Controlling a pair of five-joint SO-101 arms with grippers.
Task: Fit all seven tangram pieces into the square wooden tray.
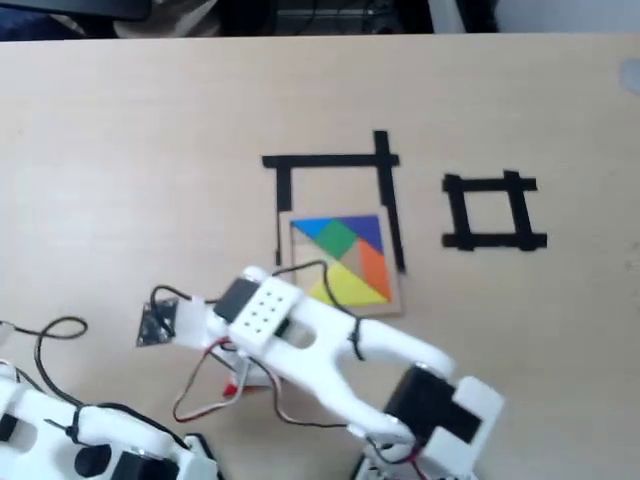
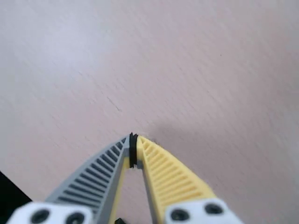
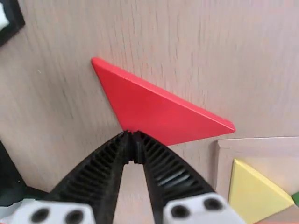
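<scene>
The square wooden tray [image 1: 392, 303] lies inside a black tape outline and holds blue, green, orange and yellow pieces [image 1: 350, 287]. In the right wrist view a red triangle [image 3: 154, 109] lies flat on the table just outside a tray corner [image 3: 243, 147], near a yellow piece [image 3: 254, 191]. My right gripper [image 3: 132, 140] is shut, its tips against the triangle's near edge. The right arm [image 1: 300, 335] stretches across the tray's front left corner and hides the triangle from above. My left gripper [image 2: 133, 151] is shut over bare table, holding nothing.
A second, smaller black tape square [image 1: 495, 212] marks the table to the right of the tray. The left arm [image 1: 90, 435] sits at the front left corner with loose cables [image 1: 60, 330] beside it.
</scene>
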